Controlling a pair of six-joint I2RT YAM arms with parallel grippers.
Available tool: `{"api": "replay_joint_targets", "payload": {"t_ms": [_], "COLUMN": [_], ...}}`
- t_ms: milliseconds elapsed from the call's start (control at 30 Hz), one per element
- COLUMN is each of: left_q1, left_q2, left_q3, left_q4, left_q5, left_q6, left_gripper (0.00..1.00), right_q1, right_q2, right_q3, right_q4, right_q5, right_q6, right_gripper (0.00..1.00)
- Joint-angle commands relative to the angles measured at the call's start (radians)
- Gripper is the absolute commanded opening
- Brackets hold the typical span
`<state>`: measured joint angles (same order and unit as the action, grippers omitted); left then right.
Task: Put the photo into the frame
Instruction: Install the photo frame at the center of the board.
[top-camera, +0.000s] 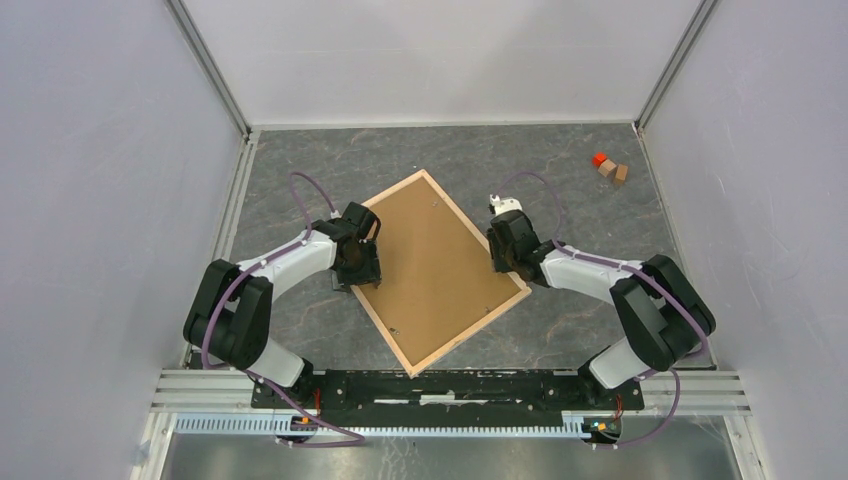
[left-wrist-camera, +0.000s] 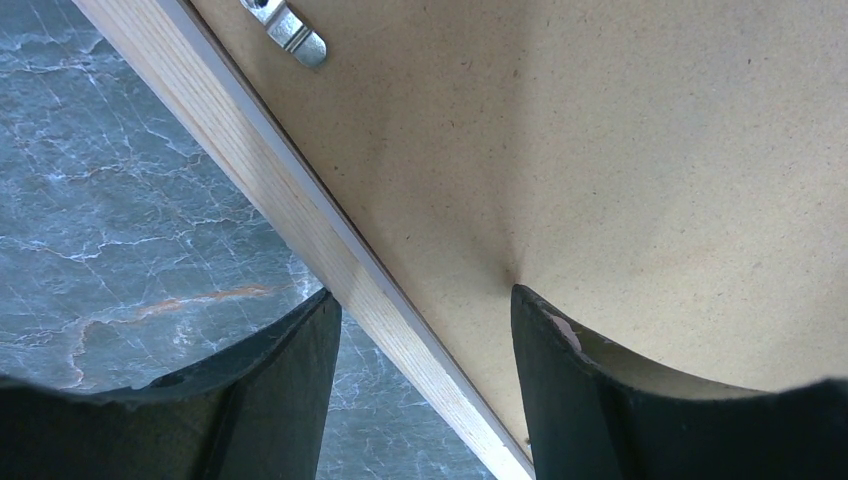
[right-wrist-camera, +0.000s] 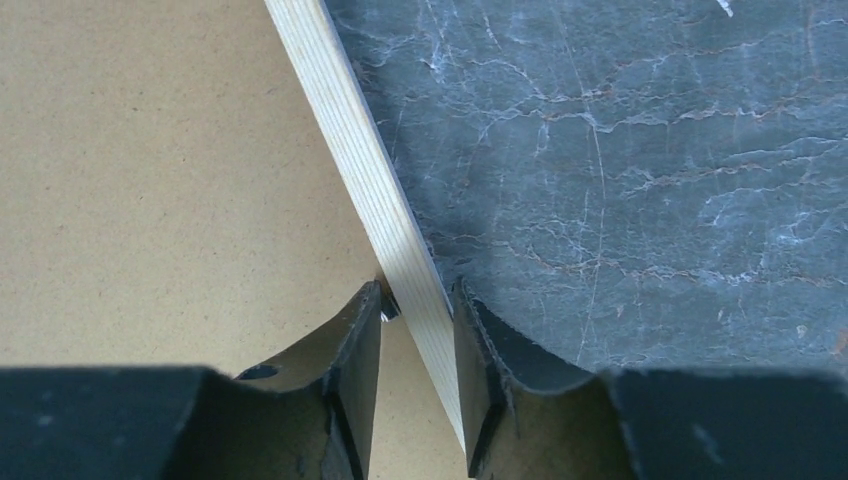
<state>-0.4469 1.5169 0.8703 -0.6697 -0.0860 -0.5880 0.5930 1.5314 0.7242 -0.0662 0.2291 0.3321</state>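
The frame (top-camera: 470, 333) lies flat and back-up on the worktop (top-camera: 300, 180), turned on a diagonal with one corner pointing at the arm bases. As far as the top view shows, its long sides run from far left to near right. A plain brown backing board (top-camera: 440, 260) fills the frame. The photo is not in sight, and whether it lies under the board cannot be told.

The relation that matters is rail to jaws: each long pale-wood rail already runs through the gap of the jaws on its own side.

On the frame's left rail, the left arm (top-camera: 290, 262) bends in low with its wrist pointing down. Its jaws stand wide and hold nothing. One of its fingers (left-wrist-camera: 290, 380) is over the worktop outside the rail, and the other is on or just above the board inside it. A small metal clip (left-wrist-camera: 290, 35) sits on the board further along this rail.

On the frame's right rail, the right arm (top-camera: 590, 268) reaches in the same way. Its jaws are drawn in narrow around the rail, one finger on each side, and appear to pinch it.

The left jaws would probably have to close across their rail before the frame can be lifted evenly.

Well beyond the frame's right side lie a few small blocks (top-camera: 610, 168).
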Motion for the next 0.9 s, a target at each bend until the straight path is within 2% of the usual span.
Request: {"api": "replay_joint_targets", "payload": {"t_ms": [0, 133, 267, 433, 500, 667, 733, 867], "left_q1": [-0.004, -0.003, -0.001, 0.002, 0.004, 0.003, 0.004, -0.002], "left_q2": [-0.026, -0.025, -0.021, -0.016, -0.012, 0.016, 0.046, 0.118], "left_q3": [-0.005, -0.005, -0.002, 0.002, 0.004, 0.016, 0.038, 0.117], "left_q4": [0.076, 0.077, 0.078, 0.079, 0.079, 0.083, 0.076, 0.054], "left_q5": [0.073, 0.075, 0.079, 0.077, 0.077, 0.081, 0.137, 0.209], "left_q6": [0.025, 0.024, 0.026, 0.035, 0.039, 0.058, 0.064, 0.052], "left_gripper": [0.69, 0.69, 0.69, 0.70, 0.71, 0.73, 0.72, 0.57], "right_q1": [0.018, 0.026, 0.028, 0.024, 0.021, 0.021, 0.020, 0.021], "right_q2": [0.055, 0.051, 0.018, -0.038, -0.073, -0.175, -0.232, -0.342], "right_q3": [0.018, 0.016, -0.003, -0.020, -0.046, -0.157, -0.218, -0.329], "right_q4": [-0.133, -0.131, -0.106, -0.071, -0.053, 0.010, 0.040, 0.104], "right_q5": [-0.019, -0.030, -0.069, -0.135, -0.149, -0.227, -0.265, -0.281], "right_q6": [0.040, 0.057, 0.056, 0.032, 0.031, 0.045, 0.065, 0.096], "right_gripper": [0.32, 0.19, 0.19, 0.48, 0.56, 0.62, 0.63, 0.65]}}
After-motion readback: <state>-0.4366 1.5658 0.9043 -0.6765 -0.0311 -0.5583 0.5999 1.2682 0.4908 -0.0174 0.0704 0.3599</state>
